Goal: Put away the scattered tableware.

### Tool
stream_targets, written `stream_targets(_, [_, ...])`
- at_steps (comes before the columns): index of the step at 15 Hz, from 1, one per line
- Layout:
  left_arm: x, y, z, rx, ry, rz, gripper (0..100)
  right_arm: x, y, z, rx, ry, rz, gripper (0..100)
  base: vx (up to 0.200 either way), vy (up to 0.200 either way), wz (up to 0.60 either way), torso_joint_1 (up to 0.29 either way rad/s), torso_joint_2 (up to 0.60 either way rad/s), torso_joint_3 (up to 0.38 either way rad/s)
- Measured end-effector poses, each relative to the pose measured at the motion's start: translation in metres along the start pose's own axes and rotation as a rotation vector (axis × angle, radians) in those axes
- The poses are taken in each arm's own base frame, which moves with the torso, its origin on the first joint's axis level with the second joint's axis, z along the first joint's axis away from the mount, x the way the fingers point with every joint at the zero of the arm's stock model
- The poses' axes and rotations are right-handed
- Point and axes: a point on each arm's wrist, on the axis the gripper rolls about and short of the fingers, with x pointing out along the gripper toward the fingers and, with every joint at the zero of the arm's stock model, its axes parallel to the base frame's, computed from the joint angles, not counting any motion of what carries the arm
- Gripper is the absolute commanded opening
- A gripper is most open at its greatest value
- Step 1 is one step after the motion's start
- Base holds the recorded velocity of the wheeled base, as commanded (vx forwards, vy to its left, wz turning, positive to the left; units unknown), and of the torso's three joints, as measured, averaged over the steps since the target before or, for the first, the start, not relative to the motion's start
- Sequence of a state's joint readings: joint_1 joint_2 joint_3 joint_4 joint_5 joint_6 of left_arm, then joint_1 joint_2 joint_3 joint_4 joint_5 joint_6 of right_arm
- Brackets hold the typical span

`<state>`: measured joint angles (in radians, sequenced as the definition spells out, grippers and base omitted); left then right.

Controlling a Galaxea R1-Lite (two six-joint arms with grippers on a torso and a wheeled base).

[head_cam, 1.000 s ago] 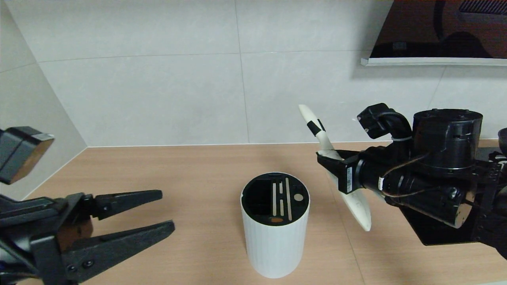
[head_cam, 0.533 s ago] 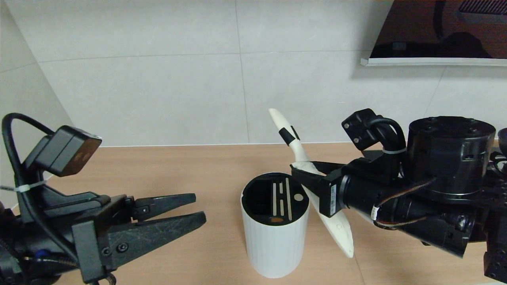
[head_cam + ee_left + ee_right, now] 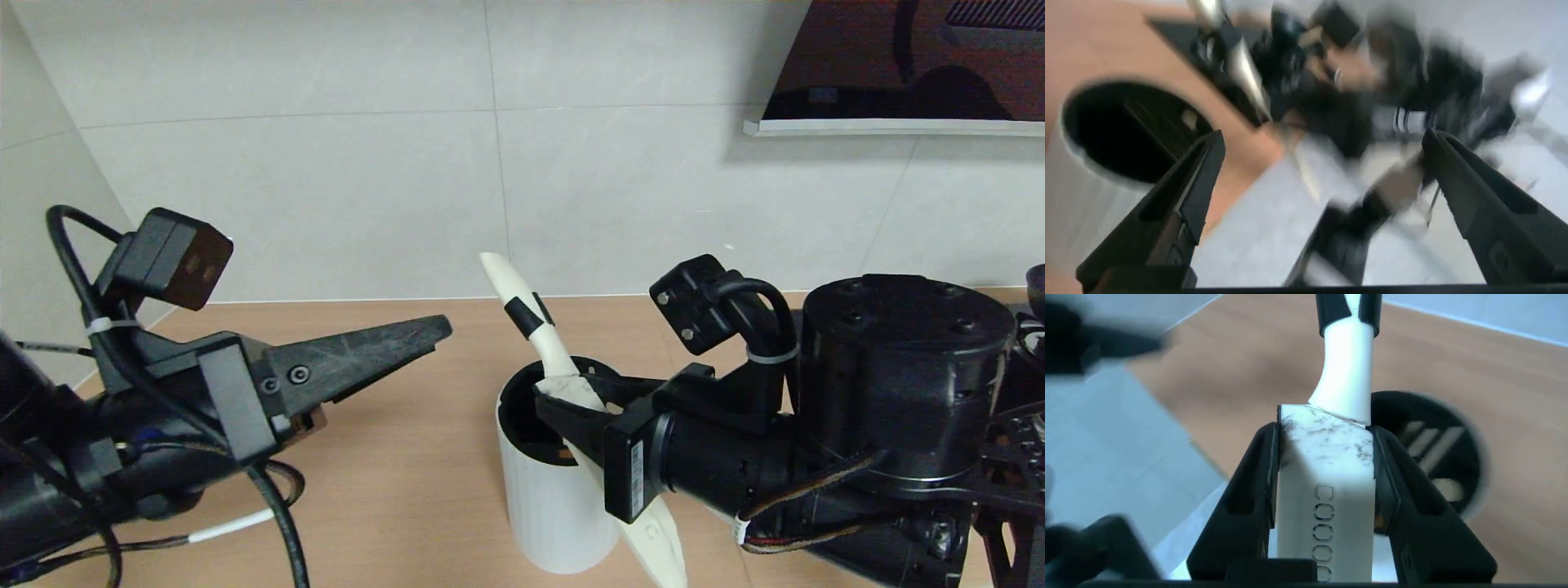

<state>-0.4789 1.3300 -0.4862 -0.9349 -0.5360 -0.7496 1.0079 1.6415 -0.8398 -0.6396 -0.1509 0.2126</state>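
One cream-white plastic knife with a black band (image 3: 531, 318), tilted over the rim of a white ribbed cylindrical cutlery holder (image 3: 547, 506) on a light wooden countertop (image 3: 408, 490), is clamped in the right gripper (image 3: 563, 400); the left gripper (image 3: 408, 347) is held nearby, jaws spread.

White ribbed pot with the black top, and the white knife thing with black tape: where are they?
White ribbed pot (image 3: 549, 510): head view, on its bare side wall.
White knife-like utensil with black tape (image 3: 552, 349): head view, on its handle just below the tape.
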Motion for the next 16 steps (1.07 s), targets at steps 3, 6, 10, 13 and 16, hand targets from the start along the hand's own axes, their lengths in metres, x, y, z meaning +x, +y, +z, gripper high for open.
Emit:
stream_targets(3, [0.021,0.007,-0.012,-0.025,0.005,0.05,100,0.001,0.004,-0.001,0.002,-0.001,0.015,0,0.0,0.0,0.0,0.0,0.0,0.0])
stream_targets(6, [0.035,0.011,-0.017,-0.036,0.002,0.086,100,0.003,0.007,-0.003,0.001,-0.002,0.026,0,0.0,0.0,0.0,0.0,0.0,0.0])
stream_targets(10, [0.048,0.014,-0.019,-0.036,-0.018,0.116,100,0.008,0.01,-0.006,0.005,-0.012,0.035,0,0.0,0.0,0.0,0.0,0.0,0.0])
stream_targets(13, [0.055,0.019,-0.019,-0.015,-0.078,0.132,100,0.012,0.016,-0.012,0.003,-0.008,0.053,0,0.0,0.0,0.0,0.0,0.0,0.0])
stream_targets(16, [0.063,0.027,-0.022,0.023,-0.113,0.168,100,0.013,0.018,-0.015,0.001,0.0,0.057,0,0.0,0.0,0.0,0.0,0.0,0.0])
